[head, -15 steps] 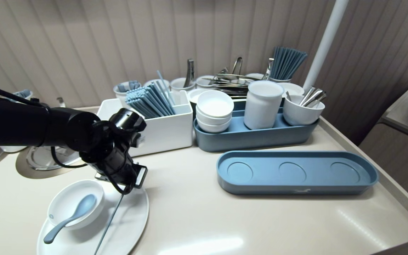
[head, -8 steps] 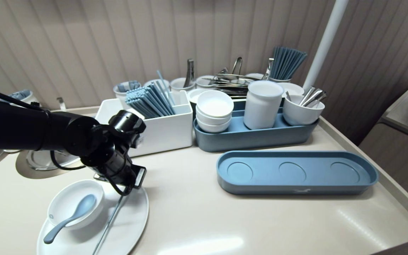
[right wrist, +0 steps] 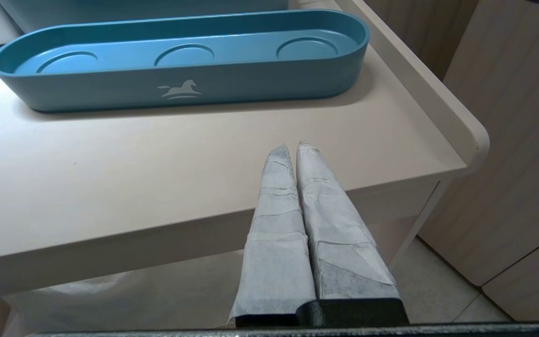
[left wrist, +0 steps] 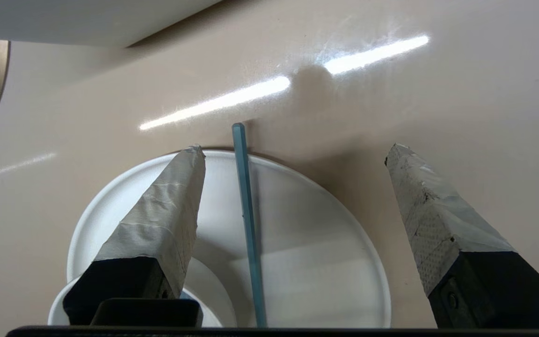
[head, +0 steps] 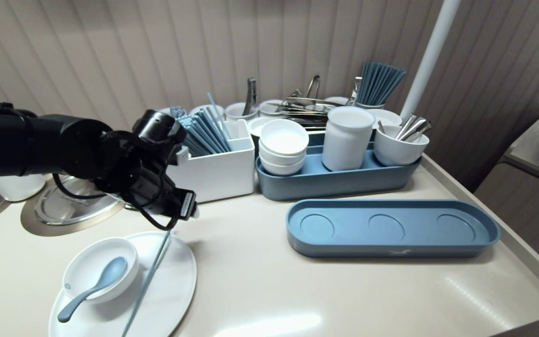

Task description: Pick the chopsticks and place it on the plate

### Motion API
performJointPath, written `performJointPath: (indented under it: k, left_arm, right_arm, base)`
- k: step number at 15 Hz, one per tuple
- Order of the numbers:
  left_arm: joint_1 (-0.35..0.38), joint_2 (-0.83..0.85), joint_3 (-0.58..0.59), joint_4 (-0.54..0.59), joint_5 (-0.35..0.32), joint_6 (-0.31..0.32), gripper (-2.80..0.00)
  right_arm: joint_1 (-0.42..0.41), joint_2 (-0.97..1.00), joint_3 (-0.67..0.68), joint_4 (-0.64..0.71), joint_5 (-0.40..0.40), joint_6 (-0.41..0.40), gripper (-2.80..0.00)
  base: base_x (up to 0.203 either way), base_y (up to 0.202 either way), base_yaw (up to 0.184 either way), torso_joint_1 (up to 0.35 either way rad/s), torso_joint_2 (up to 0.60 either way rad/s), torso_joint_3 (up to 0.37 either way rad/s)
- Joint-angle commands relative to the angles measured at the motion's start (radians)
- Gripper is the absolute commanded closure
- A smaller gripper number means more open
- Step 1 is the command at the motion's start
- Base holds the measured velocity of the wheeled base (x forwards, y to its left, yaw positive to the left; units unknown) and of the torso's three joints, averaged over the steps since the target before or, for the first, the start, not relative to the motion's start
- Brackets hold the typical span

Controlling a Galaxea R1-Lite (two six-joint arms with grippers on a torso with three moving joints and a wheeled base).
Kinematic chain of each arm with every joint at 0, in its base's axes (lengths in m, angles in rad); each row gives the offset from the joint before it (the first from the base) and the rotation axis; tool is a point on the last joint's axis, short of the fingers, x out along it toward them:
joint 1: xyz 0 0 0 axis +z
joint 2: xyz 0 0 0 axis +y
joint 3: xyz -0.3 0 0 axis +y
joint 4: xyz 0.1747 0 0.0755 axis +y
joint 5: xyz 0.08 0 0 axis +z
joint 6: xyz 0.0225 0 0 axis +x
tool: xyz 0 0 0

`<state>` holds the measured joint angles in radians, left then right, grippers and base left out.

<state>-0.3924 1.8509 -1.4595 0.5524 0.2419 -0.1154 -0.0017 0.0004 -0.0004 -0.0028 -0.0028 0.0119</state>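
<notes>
Left gripper (head: 186,208) is hovering above the far rim of the white plate (head: 176,281), pointing down at it. Jaws are standing spread wide, with nothing between the taped fingers (left wrist: 171,210). In the wrist view, the left gripper (left wrist: 295,149) is framing the blue chopstick (left wrist: 246,196) without touching it.

The blue chopstick (head: 150,276) is lying flat across the plate (left wrist: 316,262), just beside the small white bowl (head: 87,260). Its far end is sticking out past the rim over the counter (head: 274,281). Only one stick is showing here. It is bearing on the plate alone, which fits a piece that is set down and let go, not gripped.

A blue spoon (head: 105,276) is sitting in the bowl, with its handle leaning out over the rim toward the robot. The bowl's wall is keeping it from sliding.

Behind the gripper, the white box (head: 218,171) is holding a bundle of matching chopsticks (head: 204,133), leaning on its rear wall (probably the stock). To the right, the blue caddy (head: 335,182) is carrying stacked bowls, a jar and a cup of cutlery. The empty blue tray (head: 391,229) is lying in front of it.

Right gripper (right wrist: 293,146) is hovering at the counter's near edge, above its top, fingers pressed together, facing the tray (right wrist: 180,84). It is well clear of the work.
</notes>
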Motion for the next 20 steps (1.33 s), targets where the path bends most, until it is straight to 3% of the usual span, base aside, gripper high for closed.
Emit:
performJointPath:
  k: [1, 4, 8, 10, 12, 20]
  left_arm:
    - [-0.026, -0.042, -0.064, 0.043, 0.0, -0.004, -2.8]
    - [-0.07, -0.067, -0.134, 0.069, -0.009, -0.047, -2.8]
    - [-0.103, -0.096, -0.174, 0.069, -0.029, -0.049, -2.8]
    - [-0.105, -0.115, -0.175, 0.068, -0.057, -0.051, -2.8]
    - [-0.104, -0.124, -0.19, 0.066, -0.129, -0.051, -2.8]
    - [-0.077, -0.134, -0.226, 0.066, -0.135, -0.055, -2.8]
  right_arm:
    - [0.0, 0.001, 0.0, 0.0, 0.0, 0.0, 0.0]
    - [0.0, 0.0, -0.001, 0.0, 0.0, 0.0, 0.0]
    - [0.0, 0.001, 0.0, 0.0, 0.0, 0.0, 0.0]
    - [0.0, 0.0, -0.001, 0.0, 0.0, 0.0, 0.0]
    - [0.0, 0.0, 0.0, 0.0, 0.0, 0.0, 0.0]
    - [0.0, 0.001, -0.001, 0.0, 0.0, 0.0, 0.0]
  base:
    - [0.0, 0.0, 0.0, 0.0, 0.0, 0.0]
    - [0.0, 0.0, 0.0, 0.0, 0.0, 0.0]
    - [0.0, 0.0, 0.0, 0.0, 0.0, 0.0]
    - [0.0, 0.0, 0.0, 0.0, 0.0, 0.0]
    - [0.0, 0.0, 0.0, 0.0, 0.0, 0.0]
    - [0.0, 0.0, 0.0, 0.0, 0.0, 0.0]
